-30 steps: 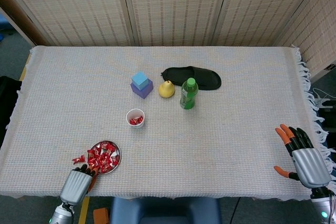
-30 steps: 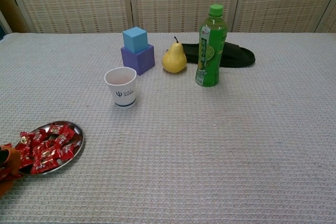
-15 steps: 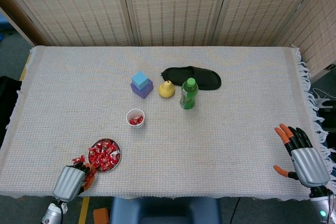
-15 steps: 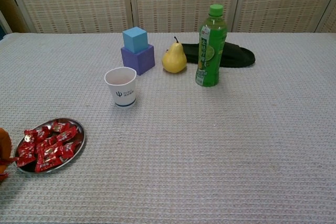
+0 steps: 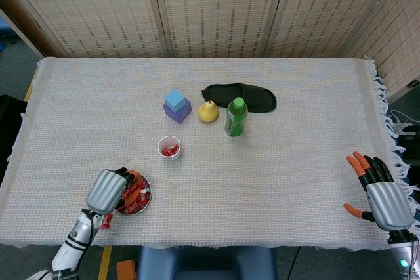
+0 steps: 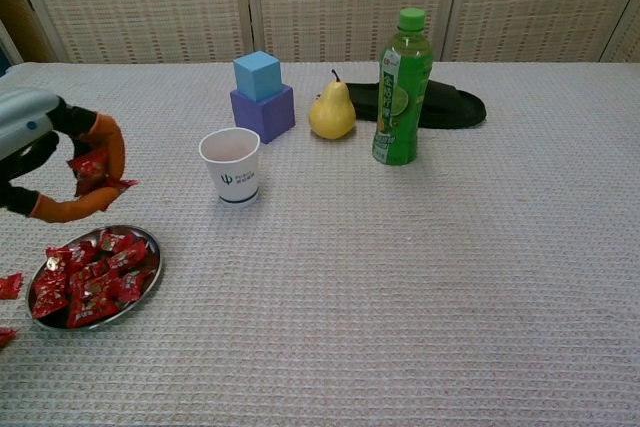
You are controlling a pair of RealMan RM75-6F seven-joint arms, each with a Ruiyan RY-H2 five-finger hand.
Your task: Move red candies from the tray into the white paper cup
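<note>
A round metal tray (image 6: 148,279) (image 5: 147,200) of red candies (image 6: 90,282) lies at the table's near left. My left hand (image 6: 55,157) (image 5: 113,189) hovers above it, pinching a red candy (image 6: 92,169) between thumb and a finger. The white paper cup (image 6: 232,165) (image 5: 169,147) stands upright beyond the tray, with red candies inside in the head view. My right hand (image 5: 377,191) hovers above the table's near right edge, fingers spread, holding nothing.
A blue cube on a purple cube (image 6: 262,95), a yellow pear (image 6: 332,112), a green bottle (image 6: 401,87) and a black slipper (image 6: 445,105) stand behind the cup. Loose candies (image 6: 8,286) lie on the cloth left of the tray.
My left hand has risen from the table edge beside the tray and now holds a red candy above the tray. The right hand has barely moved.
</note>
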